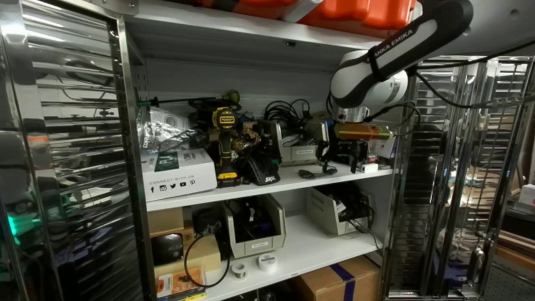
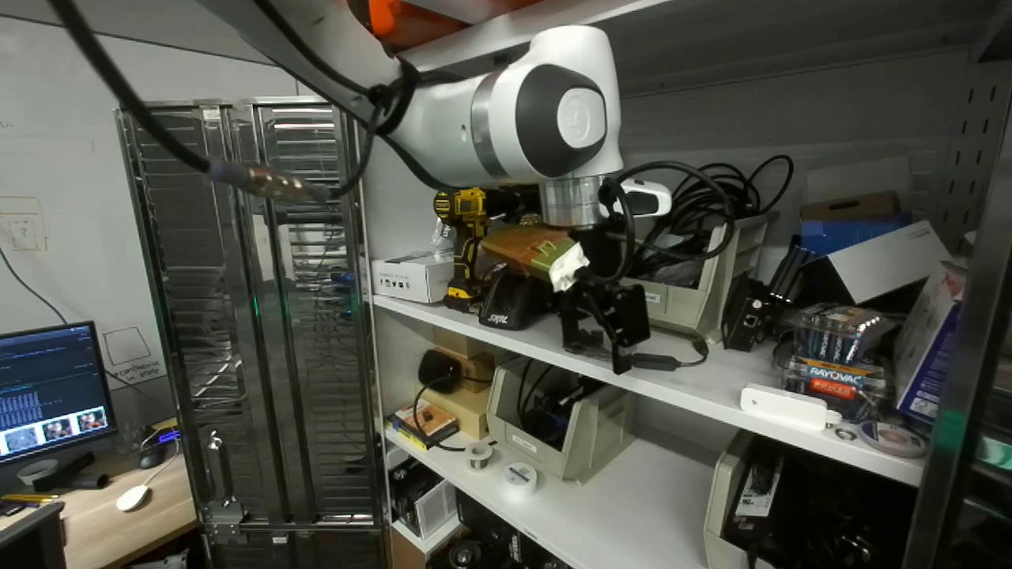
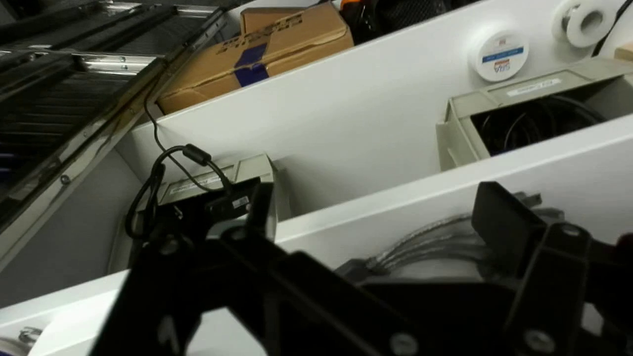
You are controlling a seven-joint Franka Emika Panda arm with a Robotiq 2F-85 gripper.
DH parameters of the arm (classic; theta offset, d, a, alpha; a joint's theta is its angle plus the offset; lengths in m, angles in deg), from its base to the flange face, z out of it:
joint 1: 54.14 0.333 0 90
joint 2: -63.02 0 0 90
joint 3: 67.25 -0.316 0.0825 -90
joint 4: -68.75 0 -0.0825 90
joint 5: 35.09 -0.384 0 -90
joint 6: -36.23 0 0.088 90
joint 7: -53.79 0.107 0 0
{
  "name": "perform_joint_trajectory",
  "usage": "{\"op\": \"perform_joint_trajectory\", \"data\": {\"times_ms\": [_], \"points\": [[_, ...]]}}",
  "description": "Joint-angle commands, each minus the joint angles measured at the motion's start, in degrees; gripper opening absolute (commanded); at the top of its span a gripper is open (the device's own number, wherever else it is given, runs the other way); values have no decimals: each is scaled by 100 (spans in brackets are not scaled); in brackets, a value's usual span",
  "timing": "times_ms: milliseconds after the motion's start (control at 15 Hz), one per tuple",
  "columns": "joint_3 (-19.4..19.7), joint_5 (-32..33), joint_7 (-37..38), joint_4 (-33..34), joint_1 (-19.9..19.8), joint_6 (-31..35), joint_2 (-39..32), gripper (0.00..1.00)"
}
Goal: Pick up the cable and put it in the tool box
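Note:
The cable is thin, dark and bundled and lies on the upper shelf in both exterior views [image 1: 308, 173] [image 2: 658, 361]. In the wrist view the cable [image 3: 435, 247] runs between my fingers, its right part hidden behind one finger. My gripper [image 1: 340, 165] is open, pointing down close over the shelf near the cable; it also shows open in the other views [image 2: 598, 354] [image 3: 383, 212]. Nothing is held. The tool box, which I take to be the pale grey open box [image 1: 297, 155] [image 2: 672, 310], stands behind the cable with black cables in it; the wrist view does not show it.
A yellow-black drill [image 1: 225, 140], a black SKIL item [image 1: 263, 169] and a white printed carton [image 1: 179, 177] stand on the same shelf. A white device [image 2: 783, 405] and battery packs [image 2: 834, 379] are on the gripper's other side. The shelf's front edge [image 1: 250, 186] is close.

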Motion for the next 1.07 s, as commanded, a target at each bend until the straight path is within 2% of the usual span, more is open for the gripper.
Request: {"op": "perform_joint_trajectory", "data": {"times_ms": [0, 400, 867, 933, 1000], "points": [[210, 274, 613, 999, 102, -124, -740, 100], [437, 320, 1174, 1792, 211, -100, -1479, 100], [562, 373, 1374, 2184, 324, -325, -1779, 100], [539, 304, 1327, 2192, 301, -392, -1776, 75], [530, 281, 1315, 2213, 295, -485, -1774, 74]]}}
